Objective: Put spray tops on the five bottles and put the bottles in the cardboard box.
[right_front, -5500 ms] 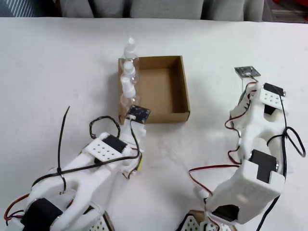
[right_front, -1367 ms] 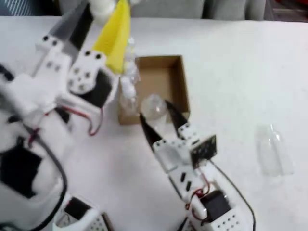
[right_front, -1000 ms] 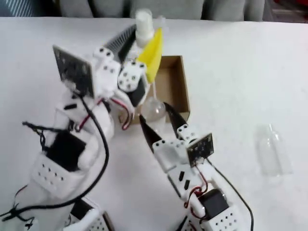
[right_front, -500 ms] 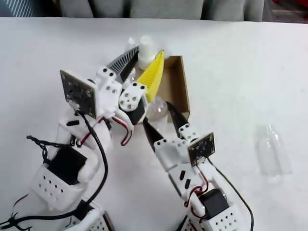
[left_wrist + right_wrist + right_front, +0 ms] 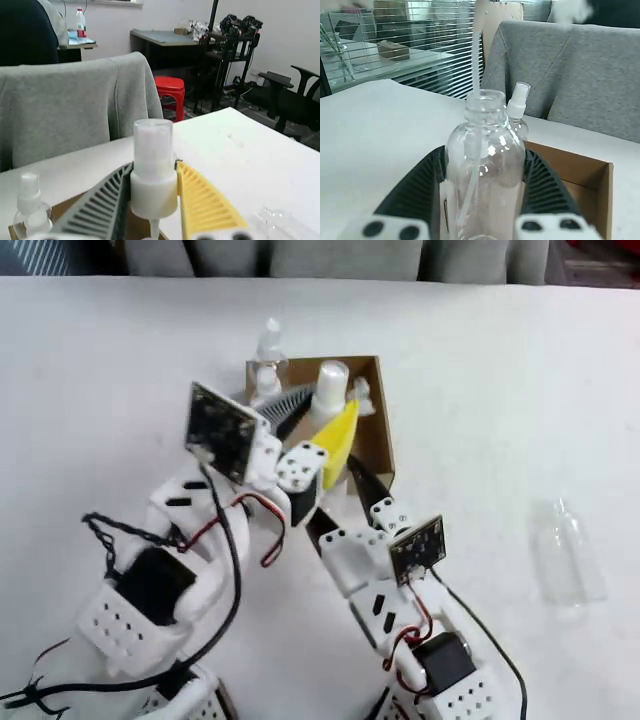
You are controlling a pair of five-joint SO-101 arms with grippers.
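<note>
Nearest me, my right gripper is clamped on an uncapped bottle, holding it upright just in front of the cardboard box. Another bare bottle lies well apart on the right. Above the held bottle, my left gripper pinches a spray top, its dip tube inside the neck. I judge I'm mid-capping: next, lower squarely and seat the top. Beyond, capped bottles stand along the box's left side

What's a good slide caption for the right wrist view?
Right gripper holds an uncapped bottle upright with a spray top's tube in its neck, cardboard box behind.
</note>
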